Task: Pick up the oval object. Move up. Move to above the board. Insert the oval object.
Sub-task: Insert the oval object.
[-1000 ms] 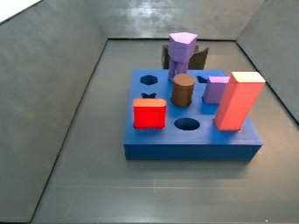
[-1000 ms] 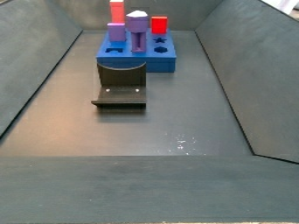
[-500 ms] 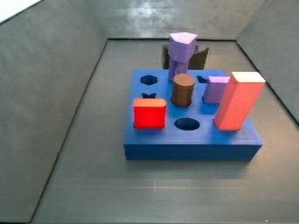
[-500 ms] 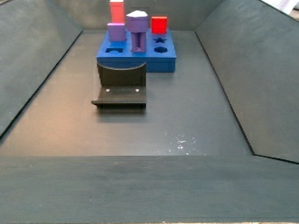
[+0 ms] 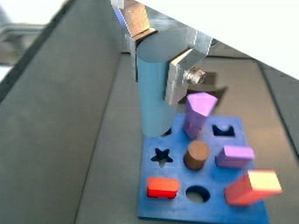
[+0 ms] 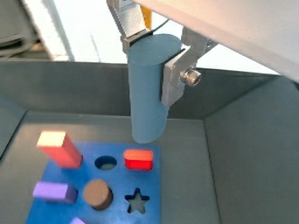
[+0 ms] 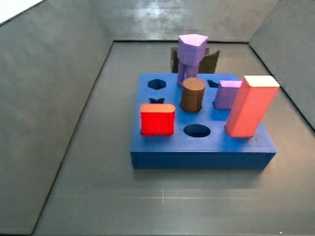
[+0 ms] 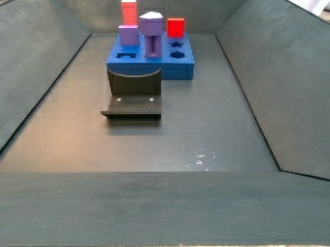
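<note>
Between the jaws of the gripper (image 5: pixel 158 54), well above the board (image 5: pixel 176 206), hangs the oval object (image 5: pixel 153 92), a smooth pale blue peg with rounded sides; the silver finger plates (image 6: pixel 174 72) are clenched on its upper part in both wrist views. Its top shows between the finger plates. Below, the thick blue board (image 7: pixel 204 147) carries a brown cylinder (image 7: pixel 193 94), a purple pentagonal peg (image 7: pixel 191 53), red blocks and a star-shaped hole. Neither side view shows the gripper. Beside the board stands the dark fixture (image 8: pixel 133 101).
</note>
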Robot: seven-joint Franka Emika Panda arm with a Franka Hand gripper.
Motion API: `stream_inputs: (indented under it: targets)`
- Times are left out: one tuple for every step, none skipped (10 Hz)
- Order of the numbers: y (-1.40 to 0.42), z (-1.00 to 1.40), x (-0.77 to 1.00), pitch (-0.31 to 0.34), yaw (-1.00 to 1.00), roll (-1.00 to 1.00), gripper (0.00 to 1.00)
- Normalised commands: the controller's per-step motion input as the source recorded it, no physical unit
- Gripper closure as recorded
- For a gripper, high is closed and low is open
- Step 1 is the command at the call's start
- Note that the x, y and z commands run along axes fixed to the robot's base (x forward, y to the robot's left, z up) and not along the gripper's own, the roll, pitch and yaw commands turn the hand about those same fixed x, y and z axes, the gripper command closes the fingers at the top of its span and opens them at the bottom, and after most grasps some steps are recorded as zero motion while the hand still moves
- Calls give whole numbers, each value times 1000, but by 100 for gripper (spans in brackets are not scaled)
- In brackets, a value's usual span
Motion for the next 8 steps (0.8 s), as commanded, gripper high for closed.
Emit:
stream_inputs:
  targets:
    - [-60, -109, 100, 0, -900, -6, 100]
    - [-60, -109, 103, 0, -900, -6, 100]
    - [-63, -114, 109, 0, -900, -3, 100]
    - [-69, -109, 140, -1, -874, -4, 100]
    - [-63, -91, 166, -10, -854, -16, 100]
    - [-69, -109, 183, -14, -840, -10, 100]
    - [-74, -137, 209, -19, -831, 0, 100]
    - [-91, -154, 346, -27, -714, 0, 100]
